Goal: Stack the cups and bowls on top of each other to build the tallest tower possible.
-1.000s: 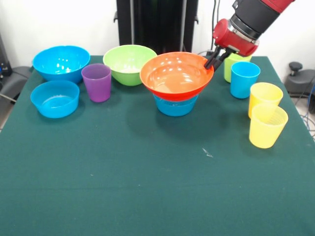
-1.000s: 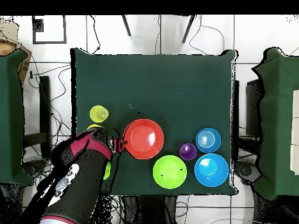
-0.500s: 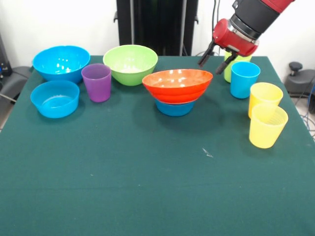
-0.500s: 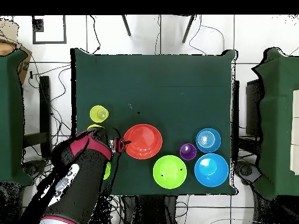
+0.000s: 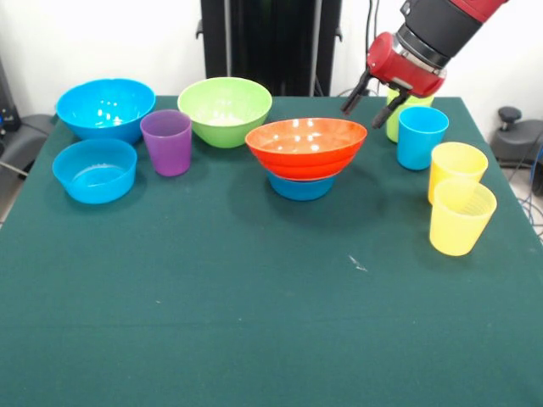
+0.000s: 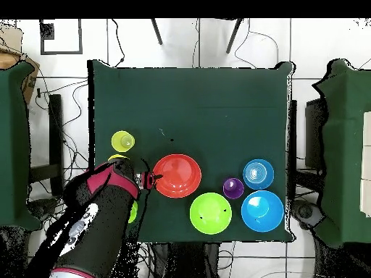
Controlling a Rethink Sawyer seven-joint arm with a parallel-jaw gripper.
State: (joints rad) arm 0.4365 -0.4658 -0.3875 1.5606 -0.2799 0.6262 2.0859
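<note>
**Plastic ware, light and slick: grip by the rim or across the wall**

Orange bowl (image 5: 305, 147) sits upright on a small blue bowl (image 5: 301, 185) near the middle of the counter (image 5: 254, 314), a two-piece start to the tower. The gripper (image 5: 366, 103) hangs just beside the orange bowl's rim, above and to one side, its fingers (image 5: 350, 103) spread wide and holding nothing.

The purple cup (image 5: 167, 142) stands upright between the green bowl (image 5: 224, 109) and the other small blue bowl (image 5: 95, 170), with the large blue bowl (image 5: 106, 108) behind. On the opposite side stand the blue cup (image 5: 422, 136), a green cup (image 5: 397, 114) mostly hidden behind the gripper, and two yellow cups (image 5: 458, 208) touching or nearly so.

All of it looks like thin, glossy, stiff plastic: light to lift, unlikely to break, but slippery. My judgement is that a cup is best pinched across its wall near the top, one finger inside and one outside, or squeezed from both sides just under the rim, where the taper helps stop it sliding down. A hard squeeze may flex the wall and pop it free. The bowls are too wide to span; a pinch on the rim is the likely hold, and they will hang tilted. The orange bowl rests on a narrower base, so a nudge could tip it.
</note>
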